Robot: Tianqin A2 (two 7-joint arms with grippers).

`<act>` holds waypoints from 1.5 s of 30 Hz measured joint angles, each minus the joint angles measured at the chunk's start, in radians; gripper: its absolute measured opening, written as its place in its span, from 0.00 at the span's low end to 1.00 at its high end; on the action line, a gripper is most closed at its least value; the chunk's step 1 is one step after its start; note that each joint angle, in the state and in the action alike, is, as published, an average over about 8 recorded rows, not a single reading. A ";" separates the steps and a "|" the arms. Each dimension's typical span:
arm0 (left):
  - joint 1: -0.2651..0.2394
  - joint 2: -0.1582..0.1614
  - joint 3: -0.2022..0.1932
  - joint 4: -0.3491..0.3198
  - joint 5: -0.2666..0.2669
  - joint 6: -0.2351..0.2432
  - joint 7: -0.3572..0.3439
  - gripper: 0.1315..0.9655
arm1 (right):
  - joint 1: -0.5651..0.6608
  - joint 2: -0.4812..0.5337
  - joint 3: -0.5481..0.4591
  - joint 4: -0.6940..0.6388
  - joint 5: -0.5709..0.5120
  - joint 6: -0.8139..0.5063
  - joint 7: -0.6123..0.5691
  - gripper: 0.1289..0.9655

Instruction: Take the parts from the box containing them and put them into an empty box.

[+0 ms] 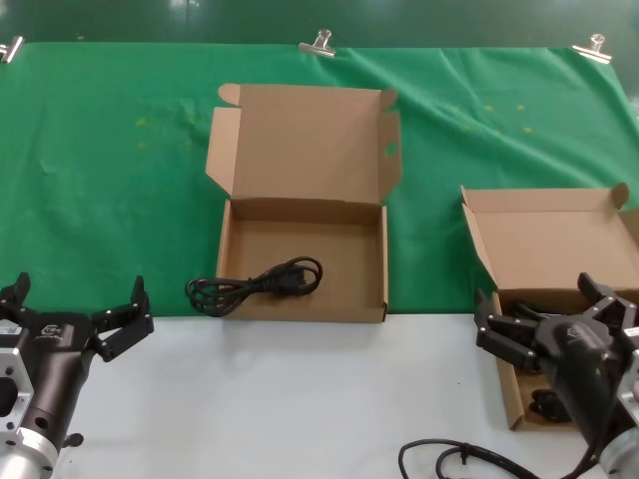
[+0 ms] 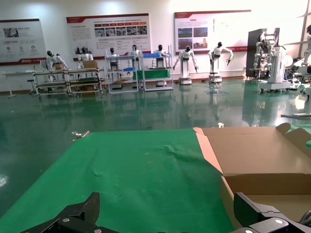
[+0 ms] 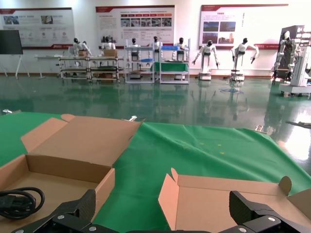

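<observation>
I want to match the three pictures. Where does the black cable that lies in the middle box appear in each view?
Head view: the black cable lies across the front left corner of the middle box, one end hanging out over the wall.
Left wrist view: a bit of it at the lower right edge; that box's lid and part of its tray show.
Right wrist view: cable at the left edge, inside the same box.
Shared landmark: the green cloth.

Cable [image 1: 258,283] in centre box [image 1: 304,300] (overhanging)

A green cloth [image 1: 120,180] covers the table's far half, held by metal clips [image 1: 321,42] (along its back edge).
</observation>
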 joint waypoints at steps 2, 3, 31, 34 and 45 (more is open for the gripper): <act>0.000 0.000 0.000 0.000 0.000 0.000 0.000 1.00 | 0.000 0.000 0.000 0.000 0.000 0.000 0.000 1.00; 0.000 0.000 0.000 0.000 0.000 0.000 0.000 1.00 | 0.000 0.000 0.000 0.000 0.000 0.000 0.000 1.00; 0.000 0.000 0.000 0.000 0.000 0.000 0.000 1.00 | 0.000 0.000 0.000 0.000 0.000 0.000 0.000 1.00; 0.000 0.000 0.000 0.000 0.000 0.000 0.000 1.00 | 0.000 0.000 0.000 0.000 0.000 0.000 0.000 1.00; 0.000 0.000 0.000 0.000 0.000 0.000 0.000 1.00 | 0.000 0.000 0.000 0.000 0.000 0.000 0.000 1.00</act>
